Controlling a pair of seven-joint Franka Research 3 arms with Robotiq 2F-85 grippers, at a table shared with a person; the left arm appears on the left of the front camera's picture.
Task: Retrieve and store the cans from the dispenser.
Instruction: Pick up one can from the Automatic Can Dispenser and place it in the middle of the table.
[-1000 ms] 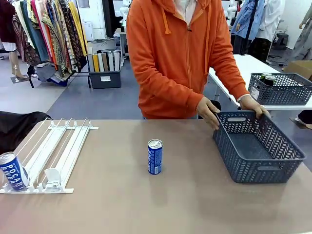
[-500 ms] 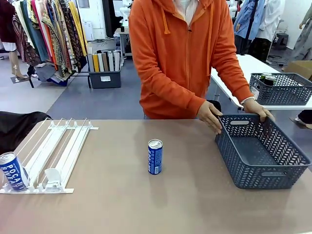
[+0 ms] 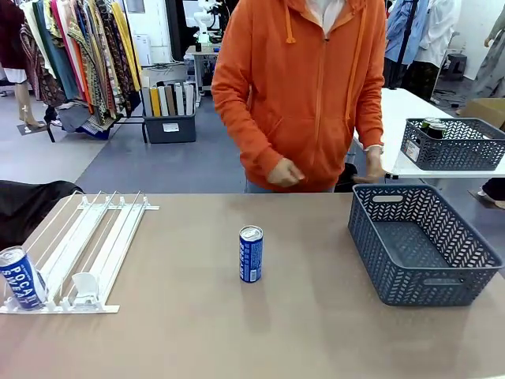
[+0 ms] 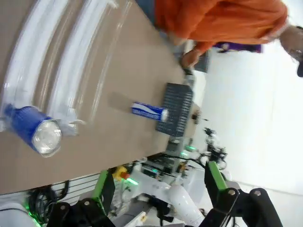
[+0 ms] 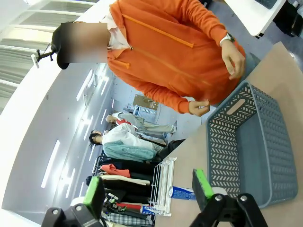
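One blue can (image 3: 251,254) stands upright in the middle of the table. A second blue can (image 3: 20,278) leans at the front left end of the white dispenser (image 3: 95,237). From the left wrist view, high over the table, I see my open left gripper (image 4: 159,182) with nothing between its fingers, above the can (image 4: 35,130) on the dispenser rails (image 4: 57,66). The middle can (image 4: 149,111) lies farther off. My right gripper (image 5: 149,191) is open and holds nothing. Beyond it are the middle can (image 5: 182,193) and the dispenser (image 5: 161,182).
A dark blue-grey mesh basket (image 3: 422,272) sits at the table's right side, seen also as the basket (image 5: 251,146) in the right wrist view. A person in an orange hoodie stands at the far edge, hands (image 3: 284,172) held near the waist. A second basket (image 3: 454,146) sits on another table behind.
The person slid the mesh basket slightly to the right, let go of it and drew both hands back. The cans have not moved.
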